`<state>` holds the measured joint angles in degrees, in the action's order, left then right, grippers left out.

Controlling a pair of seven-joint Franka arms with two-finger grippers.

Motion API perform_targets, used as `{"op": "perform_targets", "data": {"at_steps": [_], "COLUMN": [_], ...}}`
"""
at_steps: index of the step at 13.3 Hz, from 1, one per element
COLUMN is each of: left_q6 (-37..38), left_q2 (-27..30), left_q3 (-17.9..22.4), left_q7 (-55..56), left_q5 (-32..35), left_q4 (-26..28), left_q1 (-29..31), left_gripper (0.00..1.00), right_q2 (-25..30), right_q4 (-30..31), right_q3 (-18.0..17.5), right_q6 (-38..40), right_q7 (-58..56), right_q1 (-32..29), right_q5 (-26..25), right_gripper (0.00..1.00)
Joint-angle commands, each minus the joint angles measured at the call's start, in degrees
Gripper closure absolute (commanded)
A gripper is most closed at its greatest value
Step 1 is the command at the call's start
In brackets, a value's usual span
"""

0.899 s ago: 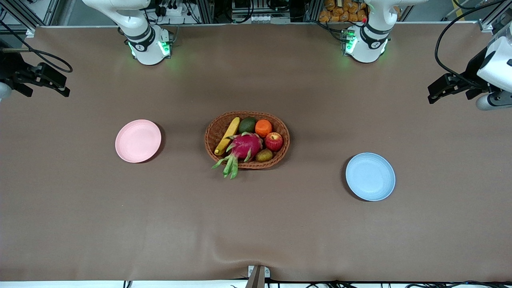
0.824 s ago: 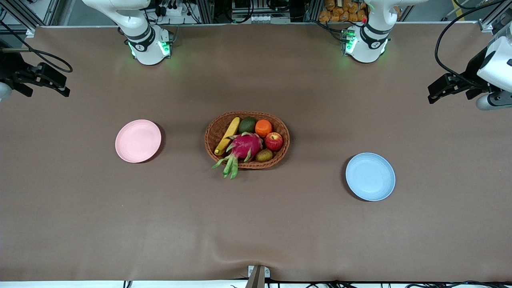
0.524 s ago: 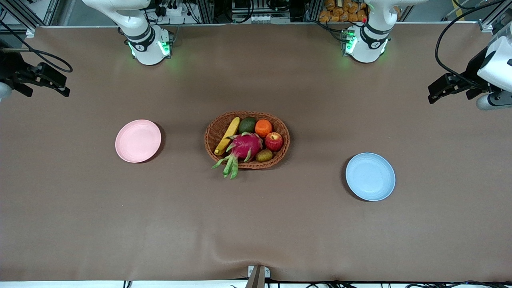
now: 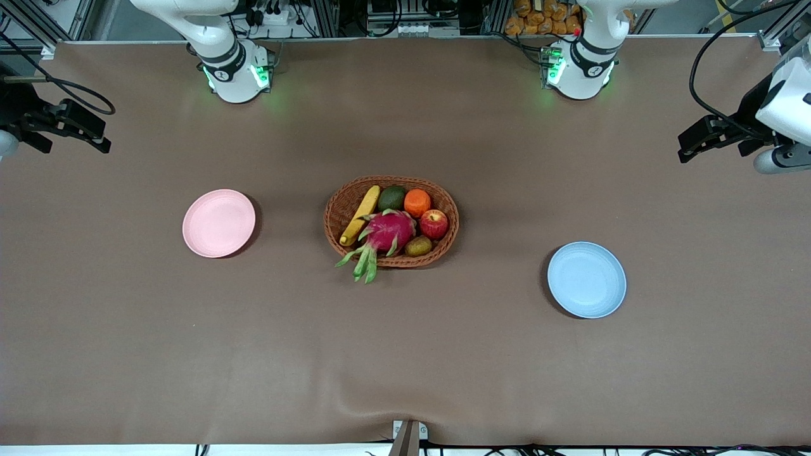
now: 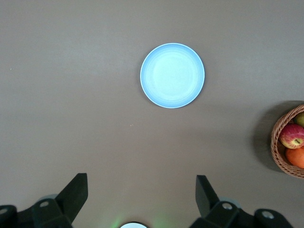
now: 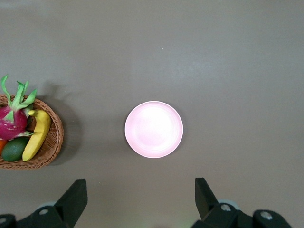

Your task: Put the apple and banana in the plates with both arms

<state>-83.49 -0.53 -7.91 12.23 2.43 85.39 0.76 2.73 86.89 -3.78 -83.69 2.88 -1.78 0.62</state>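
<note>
Both arms wait, raised high over the counter [image 4: 405,354] ends, wrists pointing straight down. Left gripper [image 5: 141,199] hangs over the counter's left-arm end w/ jaws spread wide, holding nothing; the blue plate [image 4: 587,279] lies below it. Right gripper [image 6: 140,199] hangs over the right-arm end, jaws also spread wide & empty, pink plate [image 4: 218,223] below. Wicker basket [image 4: 339,209] sits mid-counter between the plates. Banana [image 4: 360,215] lies in it along the rim toward the right arm's end; apple [image 4: 434,224] sits in it toward the left arm's end, just beside the orange [image 4: 417,202] & dragon fruit [image 4: 386,233]
</note>
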Motion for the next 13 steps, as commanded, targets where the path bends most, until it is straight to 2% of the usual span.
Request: {"op": "perform_targets", "data": {"at_steps": [1, 13], "left_q6": [0.96, 0.87], "left_q2": [0.71, 0.53], "left_q3": [-0.09, -0.17], "left_q7": [-1.51, -1.69], "left_q5": [0.04, -0.58], "left_q4": [0.13, 0.31], "left_q1": [0.21, 0.21], "left_gripper": [0.0, 0.0], "right_q2": [-0.44, -0.44], "right_q4": [-1.02, -1.02], "right_q3": [0.0, 0.0], "right_q6": [0.81, 0.9], "right_q7": [0.81, 0.81], "right_q1": [-0.07, -0.07], "right_q5": [0.34, 0.61], "right_gripper": [0.0, 0.0]}}
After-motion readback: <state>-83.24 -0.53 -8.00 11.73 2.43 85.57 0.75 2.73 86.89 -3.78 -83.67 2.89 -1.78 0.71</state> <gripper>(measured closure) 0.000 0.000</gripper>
